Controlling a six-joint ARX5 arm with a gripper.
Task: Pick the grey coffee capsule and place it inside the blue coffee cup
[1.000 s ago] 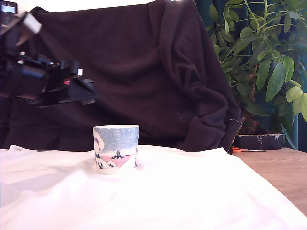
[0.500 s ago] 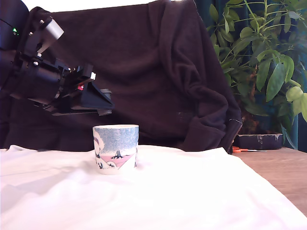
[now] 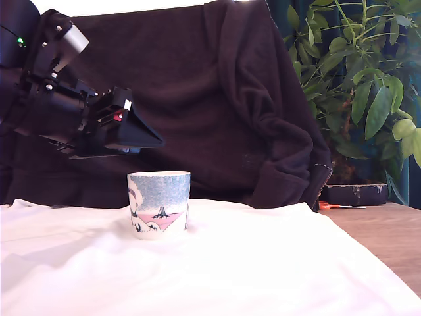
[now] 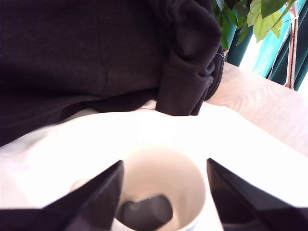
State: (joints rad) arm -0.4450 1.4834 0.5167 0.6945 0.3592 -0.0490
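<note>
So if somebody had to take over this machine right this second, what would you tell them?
Gripper: open and empty, hanging just above the blue coffee cup.
Cup: upright on the white cloth.
Grey coffee capsule: lying at the bottom of the cup, as the wrist view shows.
Done: the capsule is in the cup.
Left: probably only to draw the arm away without knocking the cup.

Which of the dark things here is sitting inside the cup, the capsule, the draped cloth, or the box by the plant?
The grey coffee capsule: it lies at the bottom of the blue coffee cup, while the draped dark cloth and box sit outside it.
</note>
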